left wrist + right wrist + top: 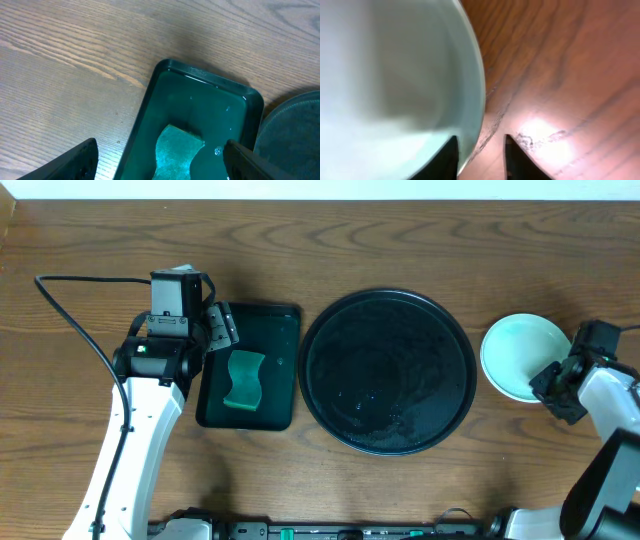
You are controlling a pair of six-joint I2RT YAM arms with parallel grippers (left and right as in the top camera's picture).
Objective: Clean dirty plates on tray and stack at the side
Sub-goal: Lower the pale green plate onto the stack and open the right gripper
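**A:** Where is the plate?

**B:** The pale mint plate (512,352) lies on the bench (90,240), at three o'clock of the round black tray (350,350). It is just beside the tray's rim, with a sliver of wood between them. From above I see one plate face, pale and glossy. I cannot tell whether others lie beneath it.

**A:** And your right end effector?

**B:** My right end effector (556,380) sits at the plate's four o'clock edge. In my wrist view the fingers straddle the rim, with one finger (447,157) over the plate's inside and the other over the wood. The gap is narrow, yet bare bench shows between the rim and the outer finger. So I am not clamped on the plate.

**A:** The left one?

**B:** My left end effector (222,327) hangs with its fingers spread wide, holding nothing. It is over the eleven o'clock corner of the rectangular green tray (280,330). That tray lies at nine o'clock of the black one, just beside it. A green sponge (243,378) lies inside it, toward six o'clock, apart from my fingers.

**A:** And the black tray itself?

**B:** It is glossy, with small bright specks toward its five o'clock side.
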